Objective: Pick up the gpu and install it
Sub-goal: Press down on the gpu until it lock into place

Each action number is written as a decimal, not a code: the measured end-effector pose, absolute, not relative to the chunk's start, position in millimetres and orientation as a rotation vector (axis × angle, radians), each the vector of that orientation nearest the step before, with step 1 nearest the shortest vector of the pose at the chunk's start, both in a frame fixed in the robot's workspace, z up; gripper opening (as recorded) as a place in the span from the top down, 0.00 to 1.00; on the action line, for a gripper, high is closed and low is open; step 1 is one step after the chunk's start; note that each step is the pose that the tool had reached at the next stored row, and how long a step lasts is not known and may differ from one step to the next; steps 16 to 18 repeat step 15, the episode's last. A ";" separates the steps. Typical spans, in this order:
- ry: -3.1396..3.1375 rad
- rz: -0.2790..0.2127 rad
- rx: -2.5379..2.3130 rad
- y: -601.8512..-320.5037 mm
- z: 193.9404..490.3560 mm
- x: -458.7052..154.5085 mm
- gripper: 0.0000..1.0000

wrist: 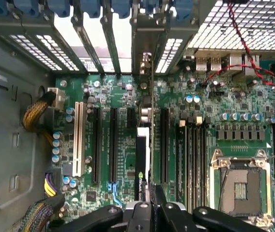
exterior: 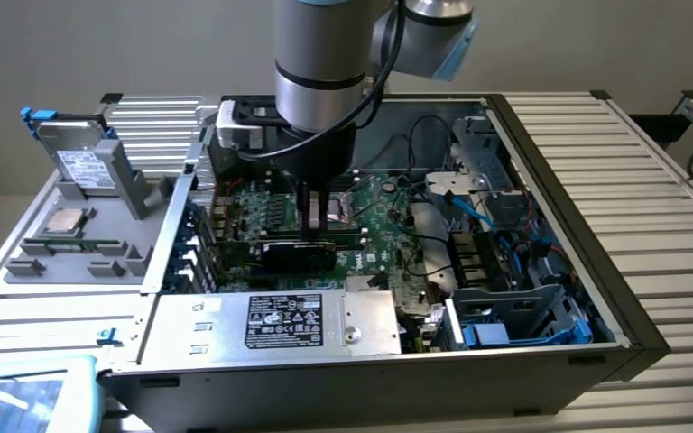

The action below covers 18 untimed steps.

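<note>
1. Broadly: open computer case (exterior: 635, 347) lying on a ribbed metal worktable (exterior: 635, 171), motherboard (exterior: 383, 221) facing up; grey holder (exterior: 94, 239) with a silver hard drive (exterior: 79, 162) standing at the exterior view's left.
2. Arm (exterior: 322, 63) reaching straight down into the case.
3. Gripper (exterior: 313, 236) closed, empty, just above the top edge of the gpu (exterior: 296, 254).
4. Gpu standing on edge, upright, at a motherboard expansion slot (wrist: 142, 166), beside the rear bracket bays (wrist: 103, 43).
</note>
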<state>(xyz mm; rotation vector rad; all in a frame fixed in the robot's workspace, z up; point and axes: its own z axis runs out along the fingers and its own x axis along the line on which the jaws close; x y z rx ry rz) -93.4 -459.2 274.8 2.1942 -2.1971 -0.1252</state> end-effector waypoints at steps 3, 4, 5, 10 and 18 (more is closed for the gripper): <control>-2.197 -0.126 2.194 -459.2 281.3 -93.4 0.88; -2.197 -0.126 2.194 -459.2 281.2 -93.4 0.88; -2.197 -0.126 2.194 -459.2 281.2 -93.4 0.88; -2.197 -0.126 2.194 -459.2 281.4 -93.4 0.88; -2.197 -0.126 2.194 -459.2 281.4 -93.4 0.88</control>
